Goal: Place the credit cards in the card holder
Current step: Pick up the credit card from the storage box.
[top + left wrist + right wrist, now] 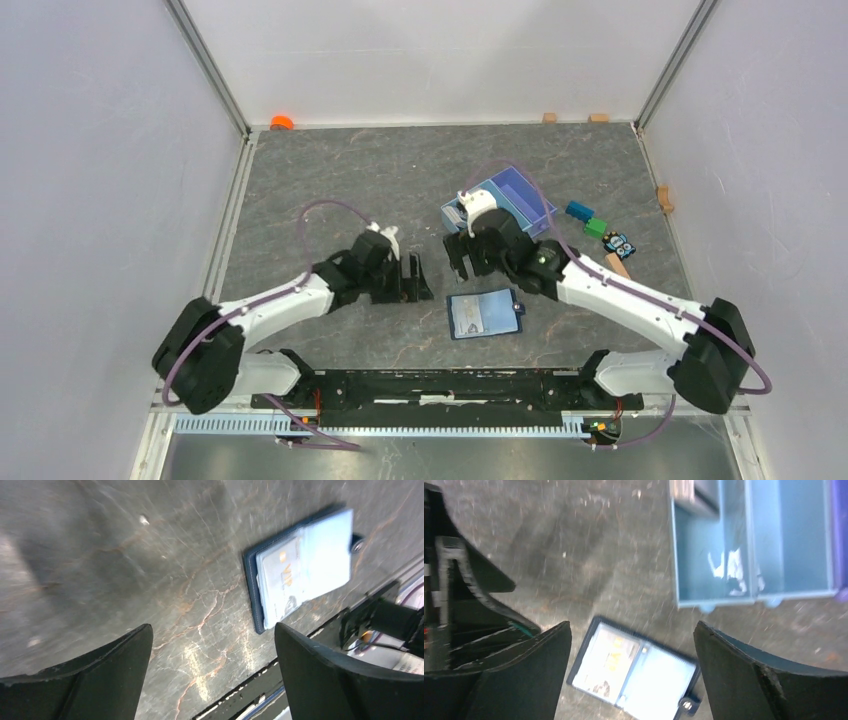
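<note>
Status: the card holder (485,313) lies open on the counter (330,180), btwn the two arms, near the front edge. We see one card (279,582) seated in one of its pockets; the other side looks bare.

Left tool (212,630): fingers apart, nothing held, just beside the holder.

Right tool (632,625): fingers apart, nothing held, above the gap btwn holder and tray (749,545).

A pale striped item (686,487) in an end compartment of the tray is prob. another card, but it is too blurred for us to confirm. We judge approx. one card done, the remainder still to be picked.
</note>
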You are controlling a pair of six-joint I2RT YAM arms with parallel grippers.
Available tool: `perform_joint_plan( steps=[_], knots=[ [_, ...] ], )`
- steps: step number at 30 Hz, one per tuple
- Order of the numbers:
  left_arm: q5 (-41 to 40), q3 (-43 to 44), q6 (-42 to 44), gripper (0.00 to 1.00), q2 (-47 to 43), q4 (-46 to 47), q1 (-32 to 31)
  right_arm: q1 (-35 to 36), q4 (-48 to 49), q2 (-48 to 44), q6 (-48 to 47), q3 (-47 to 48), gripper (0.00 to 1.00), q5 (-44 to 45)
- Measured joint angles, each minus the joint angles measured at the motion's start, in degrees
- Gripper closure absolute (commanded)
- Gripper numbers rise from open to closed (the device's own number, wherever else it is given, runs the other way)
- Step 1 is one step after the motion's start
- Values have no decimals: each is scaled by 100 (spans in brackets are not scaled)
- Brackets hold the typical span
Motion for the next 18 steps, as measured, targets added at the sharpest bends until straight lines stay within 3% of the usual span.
perform_joint_plan(
  steps=[7, 11, 18],
  knots=[
    [-122, 1331, 1093, 0, -1161, -1967, 1360, -472, -59, 1233, -1034, 1318, 2, 87],
    [-417, 2170, 1762, 0, -1381, -2538, 1784, -643, -138, 2103, -1427, 1969, 2, 166],
    [-457, 1930, 2100, 0, -1152, -2656, 2011, -664, -122, 3486, -1882, 3016, 2, 802]
  ],
)
